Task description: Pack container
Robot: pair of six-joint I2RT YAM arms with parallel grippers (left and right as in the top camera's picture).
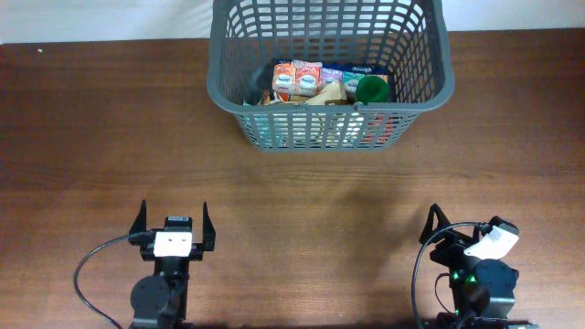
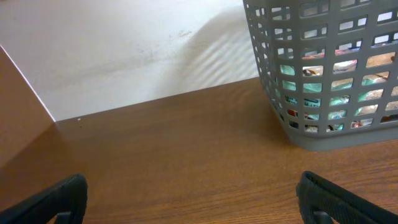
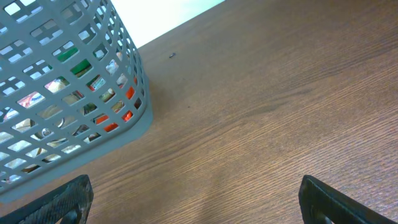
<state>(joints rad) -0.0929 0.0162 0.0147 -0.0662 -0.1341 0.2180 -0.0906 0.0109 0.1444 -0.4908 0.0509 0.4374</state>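
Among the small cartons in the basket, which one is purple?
The third carton from the left; the two left of it are orange.

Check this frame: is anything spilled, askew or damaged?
Nothing stands out. The basket stands upright on the table, groceries inside it, none spilled. The left gripper and right gripper are open, empty, clear of it.

The left arm's black two-finger tool (image 1: pixel 174 219) is sitting low at the robot's near side and pointing straight ahead, its fingers (image 2: pixel 62 199) standing wide apart and gripping nothing. The right arm's black two-finger tool (image 1: pixel 462 227) is resting likewise, twisted slightly sideways, its fingers (image 3: pixel 336 199) also spreading wide and empty
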